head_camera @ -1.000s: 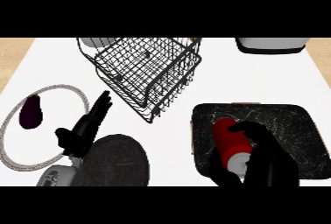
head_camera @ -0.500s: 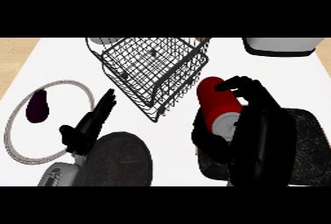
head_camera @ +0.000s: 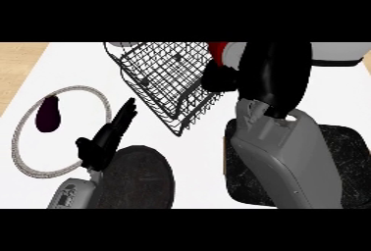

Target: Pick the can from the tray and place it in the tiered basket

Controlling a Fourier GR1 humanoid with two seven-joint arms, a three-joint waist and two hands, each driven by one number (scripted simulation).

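The red can (head_camera: pixel 220 51) with its pale end peeks out beside my right hand (head_camera: pixel 272 73), which is curled round it high over the right rim of the black wire tiered basket (head_camera: pixel 163 81). Most of the can is hidden by the hand. The dark speckled tray (head_camera: pixel 340 157) lies at the lower right, largely covered by my right forearm. My left hand (head_camera: pixel 109 137) rests open at the lower left, fingers straight and pointing toward the basket, touching nothing.
A dark purple eggplant (head_camera: pixel 48 113) lies on a round plate with a rope-like rim (head_camera: pixel 22 159) at the left. A white-grey container (head_camera: pixel 340 51) stands at the back right. The wooden floor shows beyond the counter's left edge.
My right hand has carried the can up and away from the tray to the basket's right rim. The left hand has stayed where it was.
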